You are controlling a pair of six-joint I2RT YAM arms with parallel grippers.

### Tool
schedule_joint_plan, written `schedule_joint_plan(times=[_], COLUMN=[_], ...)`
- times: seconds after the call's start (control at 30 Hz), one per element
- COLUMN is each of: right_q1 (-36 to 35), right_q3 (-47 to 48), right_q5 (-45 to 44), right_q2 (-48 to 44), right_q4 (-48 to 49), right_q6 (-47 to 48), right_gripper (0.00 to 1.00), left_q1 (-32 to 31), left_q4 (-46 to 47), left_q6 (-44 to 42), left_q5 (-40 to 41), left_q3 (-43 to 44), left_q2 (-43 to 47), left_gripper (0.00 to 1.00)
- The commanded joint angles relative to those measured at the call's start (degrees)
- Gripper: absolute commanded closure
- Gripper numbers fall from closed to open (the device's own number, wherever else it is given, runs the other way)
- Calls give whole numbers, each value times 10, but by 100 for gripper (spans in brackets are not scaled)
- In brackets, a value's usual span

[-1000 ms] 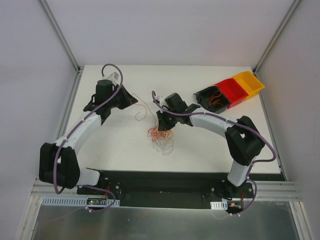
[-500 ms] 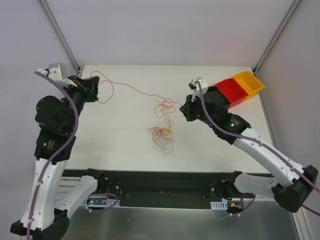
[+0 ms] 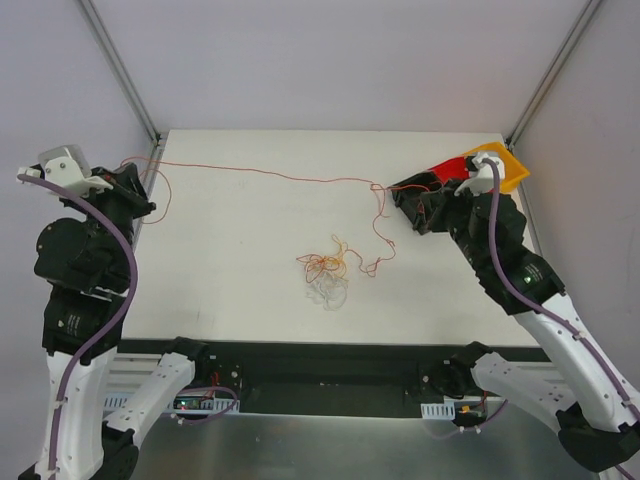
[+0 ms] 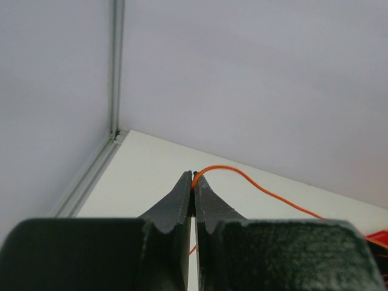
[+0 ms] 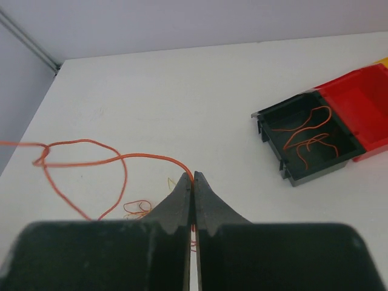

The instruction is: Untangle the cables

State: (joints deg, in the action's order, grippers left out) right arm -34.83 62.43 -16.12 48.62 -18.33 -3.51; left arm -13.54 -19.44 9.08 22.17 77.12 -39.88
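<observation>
Nearest, about mid-counter (image 3: 230, 300) and closer to the near edge than the far one, lies the tangle (image 3: 325, 278): orange, yellowish and pale loops heaped flat, with neither arm touching it. 1 orange strand (image 3: 270, 174) seems to leave the heap on its right side. It rises in slack curls to the right fingers (image 3: 392, 190), then runs almost straight across the far half of the counter to the left fingers (image 3: 148, 180) at the far-left corner. Both wrist views show the fingers pressed together with the orange strand pinched at the very tips, left fingers (image 4: 189, 185) and right fingers (image 5: 188, 185) alike. The 2 grips are well apart, probably so that the span between them is stretched out. That would draw the strand out of the heap rather than drag the heap along. The curled tail below the right grip hangs loose, and whether it is fully free of the tangle cannot be told. The right fingers are well above the level of the black bin (image 5: 306, 142) near the far-right corner, which already holds a few orange pieces, so the strand is likely meant to go there. The red bin (image 5: 357, 100) touches it, and the yellow bin (image 3: 508, 172) lies farthest out.
</observation>
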Motion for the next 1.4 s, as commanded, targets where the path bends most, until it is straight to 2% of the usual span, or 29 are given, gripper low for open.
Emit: schedule_joint_plan(times=[0.0, 0.13, 0.53, 0.6, 0.63, 0.77, 0.87, 0.97, 1.03, 1.1, 1.17, 1.23, 1.3, 1.37], right_q1=[7, 11, 35, 49, 54, 53, 48, 31, 20, 13, 10, 9, 11, 13], right_q3=[70, 94, 131, 135, 138, 98, 69, 33, 9, -2, -1, -9, -20, -36], right_q5=[-114, -156, -327, -308, -259, 10, 211, 323, 401, 453, 458, 456, 414, 417], right_q2=[4, -5, -30, -24, -20, 0, 37, 59, 67, 88, 119, 144, 152, 152], right_q4=[-64, -76, -103, -106, -104, -56, -25, 9, 29, 23, -13, -40, -57, -53], right_q6=[32, 78, 82, 80, 81, 76, 47, 37, 37, 37, 37, 37, 37, 37], right_gripper=[100, 100, 100, 100, 99, 99, 100, 99, 99, 99, 99, 99, 99, 100], left_q1=[-3, -3, -3, -3, -3, -3, -3, -3, -3, -3, -3, -3, -3, -4], left_q4=[2, 5, 45, 59, 59, 6, -43, -74, -89, -95, -94, -86, -70, -31], left_q6=[-60, -106, -217, -231, -224, -144, -73, -28, 10, 64, 116, 156, 181, 208], left_q5=[103, 142, 240, 248, 236, 156, 53, -70, -186, -306, -442, -499, -522, -549], left_q3=[26, 50, 50, 44, 44, 52, 58, 58, 56, 44, 23, -13, -55, -102], left_q2=[21, 31, 52, 55, 59, 60, 39, 11, -23, -55, -96, -135, -156, -162], left_gripper=[100, 100, 100, 100, 100, 100, 100, 100, 100, 100, 100, 100, 100, 100])
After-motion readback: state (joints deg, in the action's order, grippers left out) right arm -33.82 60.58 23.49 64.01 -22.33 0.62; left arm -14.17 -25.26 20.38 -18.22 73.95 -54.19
